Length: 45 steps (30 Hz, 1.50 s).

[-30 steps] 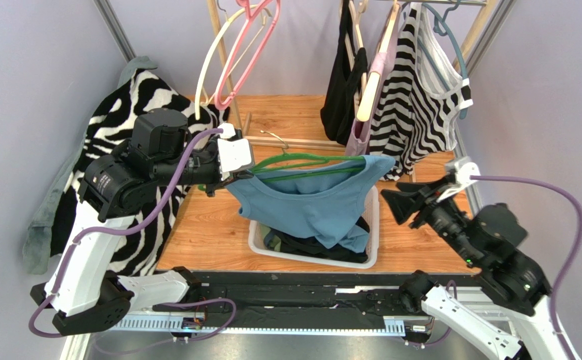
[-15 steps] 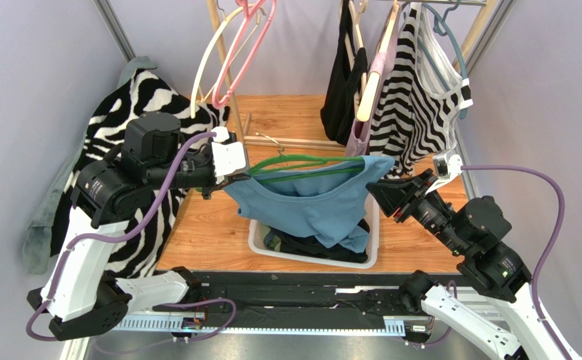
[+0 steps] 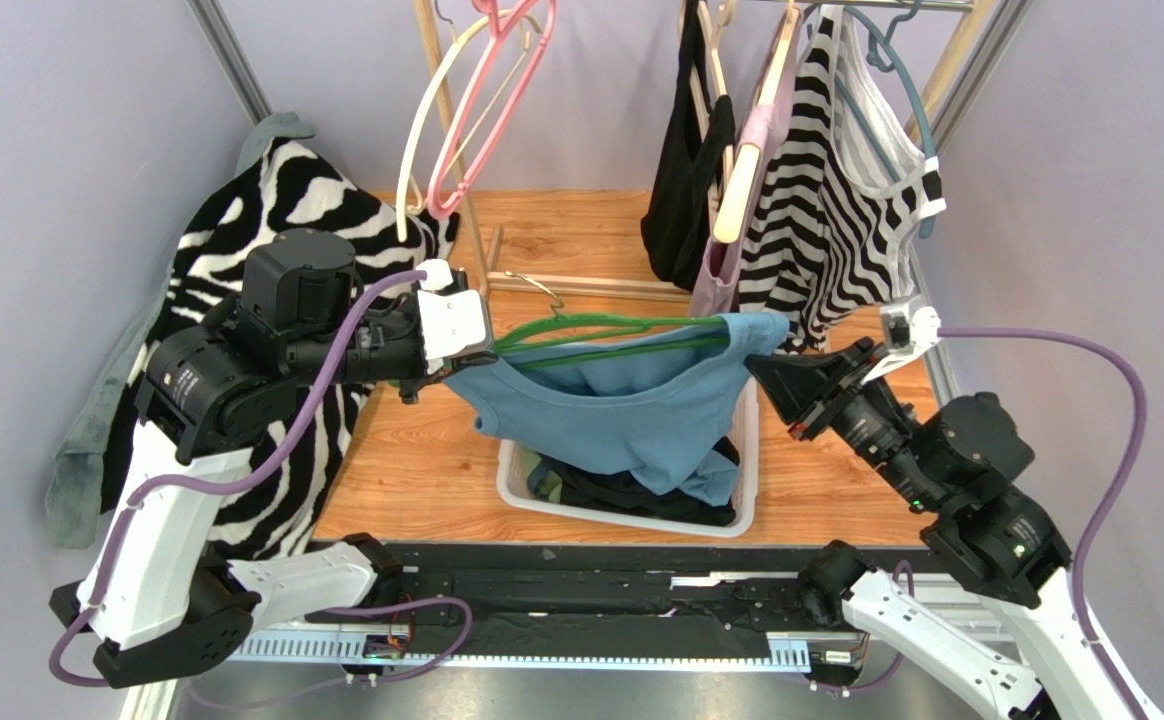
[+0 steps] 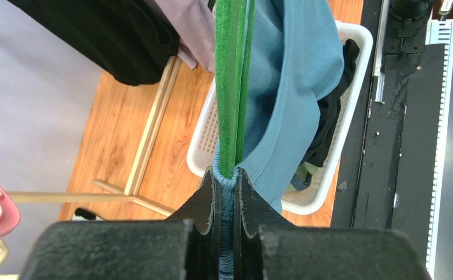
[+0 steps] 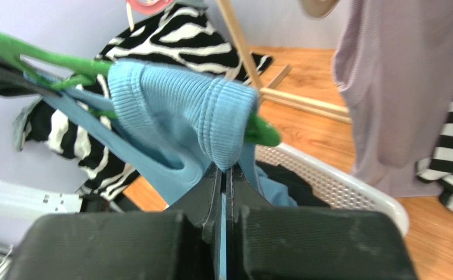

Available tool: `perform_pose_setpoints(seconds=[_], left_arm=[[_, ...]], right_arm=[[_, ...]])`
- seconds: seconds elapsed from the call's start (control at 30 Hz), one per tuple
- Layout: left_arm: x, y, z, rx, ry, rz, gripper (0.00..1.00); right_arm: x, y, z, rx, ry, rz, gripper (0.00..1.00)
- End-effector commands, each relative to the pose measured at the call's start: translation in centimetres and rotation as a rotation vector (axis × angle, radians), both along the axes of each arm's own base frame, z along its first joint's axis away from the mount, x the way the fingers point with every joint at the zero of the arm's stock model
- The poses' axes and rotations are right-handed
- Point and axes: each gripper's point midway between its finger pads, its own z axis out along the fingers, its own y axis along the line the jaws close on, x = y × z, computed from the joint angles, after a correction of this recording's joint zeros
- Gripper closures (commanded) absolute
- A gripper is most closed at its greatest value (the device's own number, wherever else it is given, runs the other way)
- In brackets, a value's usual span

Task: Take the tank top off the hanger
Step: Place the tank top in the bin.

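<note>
Crosswise between the arms, the blue ribbed tank top [image 3: 626, 405] is hung on the slim green plastic hanger [image 4: 226, 87]. Its straps are clamped at the hanger's tips, by left gripper [image 4: 226, 181] and right gripper [image 5: 226, 175] respectively.

The wooden board [image 3: 408, 465] carries a white laundry basket [image 3: 510, 488], sitting below and between the left pincer [image 3: 455, 366] and the right pincer [image 3: 760, 366]. The rack's pale foot rail [image 3: 626, 285] lies beyond both. Zebra-striped cloth [image 3: 220, 233] drapes over the board's edge behind the left pincer.
</note>
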Motion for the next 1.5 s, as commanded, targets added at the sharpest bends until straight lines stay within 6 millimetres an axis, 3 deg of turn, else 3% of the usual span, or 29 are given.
perform_pose_setpoints(seconds=[0.0, 0.07, 0.27, 0.37, 0.57, 0.7, 0.77, 0.8, 0.83, 0.87, 0.93, 0.97, 1.07, 1.17, 1.3, 1.33, 1.47], left_arm=[[-0.4, 0.2, 0.9, -0.031, -0.05, -0.012, 1.0], [-0.5, 0.4, 0.7, -0.022, -0.05, -0.013, 1.0], [-1.2, 1.3, 0.2, -0.008, -0.058, -0.005, 1.0], [-1.6, 1.8, 0.5, -0.011, -0.074, 0.003, 1.0], [-2.0, 2.1, 1.1, -0.025, -0.095, -0.001, 1.0], [-2.1, 1.8, 1.9, -0.044, -0.095, -0.014, 1.0], [-2.1, 1.3, 2.1, -0.05, -0.088, -0.03, 1.0], [-2.0, 1.2, 2.2, -0.053, -0.089, -0.033, 1.0], [-1.8, 1.1, 2.2, -0.05, -0.086, -0.033, 1.0], [-1.5, 0.7, 2.0, -0.044, -0.076, -0.039, 1.0], [-1.1, 0.3, 1.7, -0.035, -0.067, -0.045, 1.0], [-0.8, -0.1, 1.1, -0.022, -0.051, -0.054, 1.0], [-0.5, -0.8, 0.0, 0.015, -0.03, -0.082, 1.0], [-0.8, -1.5, -1.4, 0.058, 0.0, -0.12, 1.0], [-2.0, -2.0, -2.8, 0.106, 0.033, -0.195, 1.0], [-2.4, -2.3, -3.0, 0.109, 0.043, -0.221, 1.0], [-3.6, -2.5, -3.6, 0.14, 0.062, -0.29, 1.0]], right_arm=[[0.2, -4.6, 4.7, 0.04, -0.103, -0.201, 1.0], [0.3, -5.6, 6.2, 0.045, -0.106, -0.251, 1.0], [3.3, -7.0, 4.9, -0.047, -0.031, -0.42, 1.0], [3.8, -7.5, 3.4, -0.116, -0.01, -0.457, 1.0], [4.0, -8.3, -1.8, -0.243, 0.088, -0.492, 1.0], [3.6, -7.3, -5.3, -0.313, 0.153, -0.427, 1.0], [3.3, -6.6, -5.8, -0.343, 0.153, -0.371, 1.0], [2.8, -5.8, -5.6, -0.339, 0.143, -0.311, 0.98], [2.2, -5.3, -5.3, -0.347, 0.122, -0.262, 0.7], [1.5, -5.3, -4.1, -0.357, 0.068, -0.221, 0.52], [-0.7, -5.4, -2.0, -0.33, -0.03, -0.141, 0.29], [-1.7, -5.7, -0.1, -0.326, -0.11, -0.116, 0.25], [-4.5, -6.3, 3.9, -0.313, -0.257, -0.041, 0.21], [-6.2, -5.0, 6.3, -0.328, -0.334, 0.08, 0.2], [-6.6, -1.4, 6.9, -0.355, -0.358, 0.269, 0.23], [-5.9, -0.3, 6.7, -0.374, -0.341, 0.307, 0.24], [-5.8, 2.4, 6.6, -0.391, -0.347, 0.443, 0.3]])
